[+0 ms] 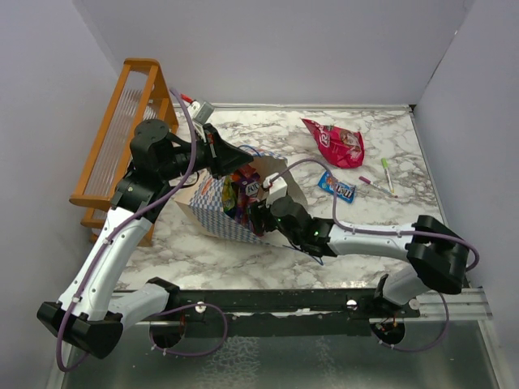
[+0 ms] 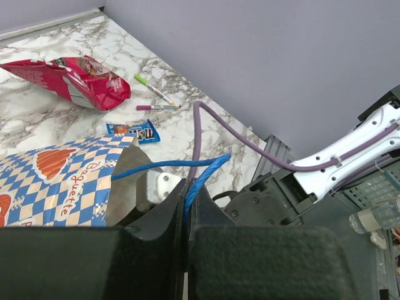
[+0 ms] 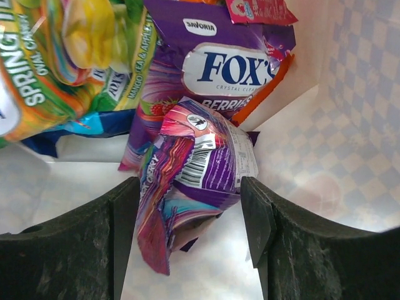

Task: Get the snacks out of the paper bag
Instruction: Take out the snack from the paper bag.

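The paper bag [image 1: 212, 207] lies with its mouth toward the right, and its checkered side shows in the left wrist view [image 2: 62, 181]. My left gripper [image 1: 212, 154] is shut on the bag's blue cord handle [image 2: 169, 164] and holds the mouth up. My right gripper [image 1: 258, 217] is inside the bag, open, with its fingers [image 3: 125, 237] on either side of a crumpled purple packet [image 3: 194, 169]. Behind it lie a purple Fox's packet [image 3: 231, 62], a green-yellow packet [image 3: 94, 44] and an orange one [image 3: 25, 94]. A pink-red packet [image 1: 336, 142] and a blue packet [image 1: 336, 186] lie on the table outside the bag.
An orange wooden rack [image 1: 122, 138] stands at the left edge behind the left arm. A green pen [image 1: 388, 174] and a purple pen [image 1: 375, 184] lie right of the blue packet. Grey walls close the back and sides. The table [image 1: 373, 219] is marble-patterned.
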`<state>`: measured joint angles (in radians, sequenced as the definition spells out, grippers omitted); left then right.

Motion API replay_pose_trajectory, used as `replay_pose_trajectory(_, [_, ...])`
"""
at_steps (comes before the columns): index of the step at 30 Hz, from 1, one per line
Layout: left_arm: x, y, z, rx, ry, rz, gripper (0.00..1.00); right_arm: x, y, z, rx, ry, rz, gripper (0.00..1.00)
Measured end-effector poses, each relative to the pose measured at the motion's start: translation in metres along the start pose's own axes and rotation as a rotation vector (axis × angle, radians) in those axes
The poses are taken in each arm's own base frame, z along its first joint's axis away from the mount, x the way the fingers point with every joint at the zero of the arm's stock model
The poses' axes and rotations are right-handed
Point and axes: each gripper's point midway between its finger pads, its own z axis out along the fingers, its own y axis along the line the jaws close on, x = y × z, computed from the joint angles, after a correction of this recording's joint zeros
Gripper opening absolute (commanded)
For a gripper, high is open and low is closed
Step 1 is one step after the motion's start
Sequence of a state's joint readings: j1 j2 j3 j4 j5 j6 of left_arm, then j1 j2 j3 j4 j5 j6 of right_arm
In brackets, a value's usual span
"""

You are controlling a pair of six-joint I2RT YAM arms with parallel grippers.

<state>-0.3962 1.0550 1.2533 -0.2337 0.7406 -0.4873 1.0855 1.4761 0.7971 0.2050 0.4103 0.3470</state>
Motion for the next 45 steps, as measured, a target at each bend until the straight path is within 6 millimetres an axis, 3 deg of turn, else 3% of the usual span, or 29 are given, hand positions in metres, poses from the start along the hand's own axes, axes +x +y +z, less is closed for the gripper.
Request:
replay_pose_trajectory(5, [0.001, -0.001, 0.0, 0.003, 0.003, -0.001, 0.0, 0.009, -0.002, 0.018, 0.044, 0.011, -0.017, 0.6])
replay_pose_trajectory(9, [0.001, -0.001, 0.001, 0.003, 0.005, -0.002, 0.0, 0.004, -0.003, 0.026, 0.07, -0.017, -0.023, 0.48])
replay_pose_trajectory(13, [0.002, 0.0, 0.001, 0.001, 0.009, -0.006, 0.0, 0.002, -0.006, 0.03, 0.099, -0.032, -0.041, 0.28])
replay_pose_trajectory(21, [0.004, 0.0, 0.001, -0.001, 0.014, -0.009, 0.0, -0.008, -0.014, 0.032, 0.156, -0.059, -0.058, 0.09])
replay_pose_trajectory(26, [0.005, 0.0, 0.0, -0.003, 0.018, -0.011, 0.0, -0.018, -0.015, 0.024, 0.154, -0.073, -0.062, 0.07])
replay_pose_trajectory(35, [0.004, 0.002, 0.0, -0.011, 0.015, -0.009, 0.0, -0.066, 0.0, -0.014, 0.035, -0.152, -0.007, 0.06])
replay_pose_trajectory(45, [0.004, 0.004, 0.001, -0.023, 0.009, -0.009, 0.0, -0.086, 0.013, -0.047, -0.085, -0.158, 0.044, 0.03])
